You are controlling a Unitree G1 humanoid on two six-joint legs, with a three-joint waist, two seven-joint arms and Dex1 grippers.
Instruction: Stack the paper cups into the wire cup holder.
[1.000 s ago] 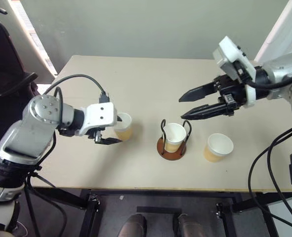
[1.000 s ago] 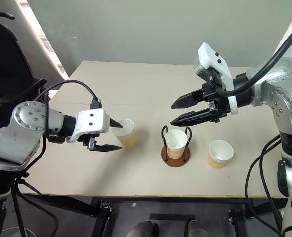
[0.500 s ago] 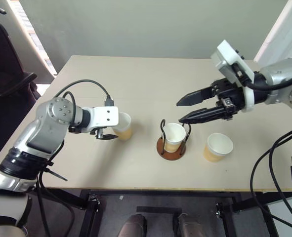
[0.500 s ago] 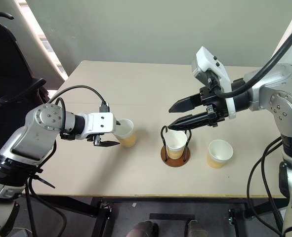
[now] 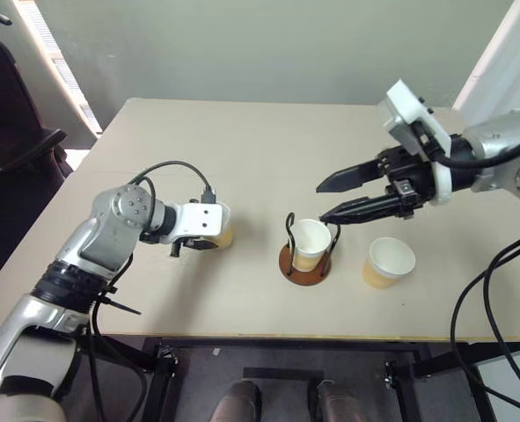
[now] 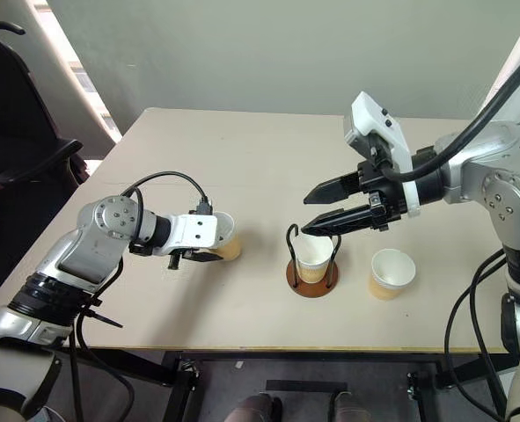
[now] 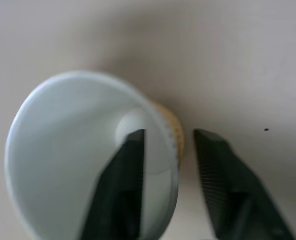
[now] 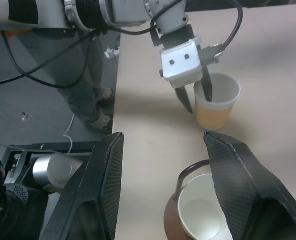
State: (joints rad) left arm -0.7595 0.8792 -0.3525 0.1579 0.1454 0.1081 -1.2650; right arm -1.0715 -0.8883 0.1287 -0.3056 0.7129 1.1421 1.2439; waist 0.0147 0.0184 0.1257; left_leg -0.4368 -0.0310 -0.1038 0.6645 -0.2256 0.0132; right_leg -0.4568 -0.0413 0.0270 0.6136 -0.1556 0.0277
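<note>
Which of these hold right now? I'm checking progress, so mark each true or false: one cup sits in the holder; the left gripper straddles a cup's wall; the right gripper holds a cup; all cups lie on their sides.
1. One cup sits in the holder: true.
2. The left gripper straddles the wall of the left cup, one finger inside: true.
3. The right gripper holds a cup: false, it hangs open and empty above the holder.
4. All cups lie on their sides: false, all stand upright, including the right cup.

Evenly bright indoor light, soft shadows under the cups (image 5: pixel 389 261) on the table (image 5: pixel 242 149); left wrist view blurred, fingers (image 7: pixel 122 190) out of focus
</note>
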